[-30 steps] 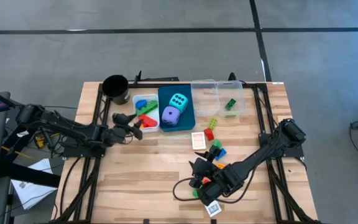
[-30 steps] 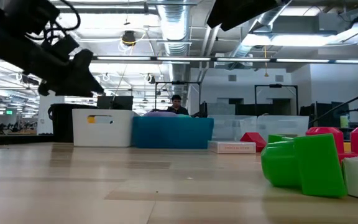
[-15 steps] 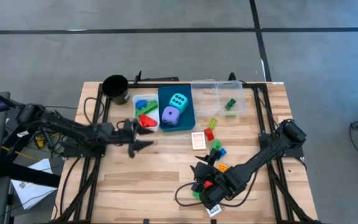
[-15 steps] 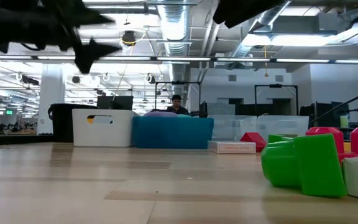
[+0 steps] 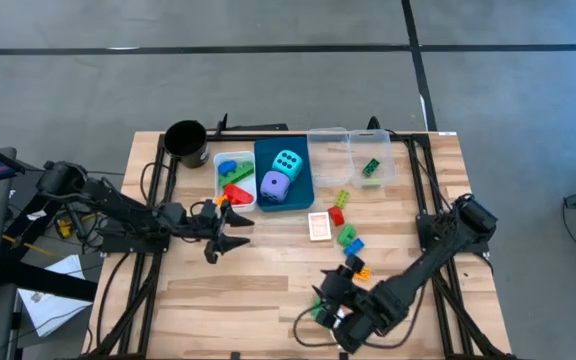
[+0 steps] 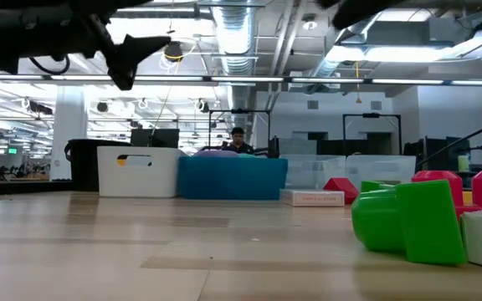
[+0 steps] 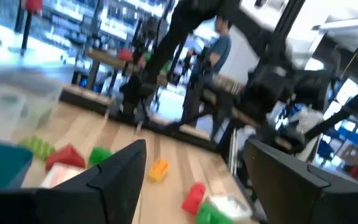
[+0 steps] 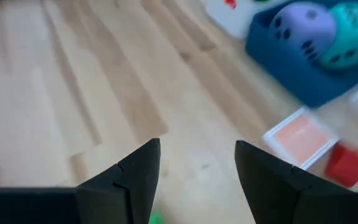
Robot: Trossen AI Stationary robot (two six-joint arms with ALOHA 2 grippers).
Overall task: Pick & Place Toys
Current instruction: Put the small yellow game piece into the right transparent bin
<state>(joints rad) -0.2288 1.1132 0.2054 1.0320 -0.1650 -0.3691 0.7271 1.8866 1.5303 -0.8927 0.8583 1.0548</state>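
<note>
**Toys scattered right of centre, both grippers empty**

Bricks lie loose in the high view's lower middle-right: a green brick point(image 5: 348, 236), a blue brick point(image 5: 356, 245) touching it, an orange brick point(image 5: 360, 269) below, a red brick point(image 5: 336, 215) above, and a yellow-green brick point(image 5: 342, 198) near the clear bin point(image 5: 383, 172). A white-edged orange box point(image 5: 319, 226) lies just left of the red brick. The cyan die point(image 5: 287, 162) and purple die point(image 5: 275, 186) already sit in the blue bin point(image 5: 302, 182); the white bin point(image 5: 217, 182) holds a few bricks.

By my judgement the bricks are light, rigid, smooth plastic, likely to skid if nudged; each is best pinched across its short sides, fingers clear of its neighbours. The box looks thick enough to stand up off the wood; a pinch across its sides seems suitable. Its long axis runs roughly top to bottom in the frame. The orange brick's long axis looks slightly diagonal; the others are too small to tell.

The left gripper point(image 5: 226, 228) hovers at centre-left, below the white bin, jaws spread, holding nothing. The right gripper point(image 5: 330, 300) sits near the lower edge, just below the orange brick, jaws parted and empty in its wrist view.
</note>
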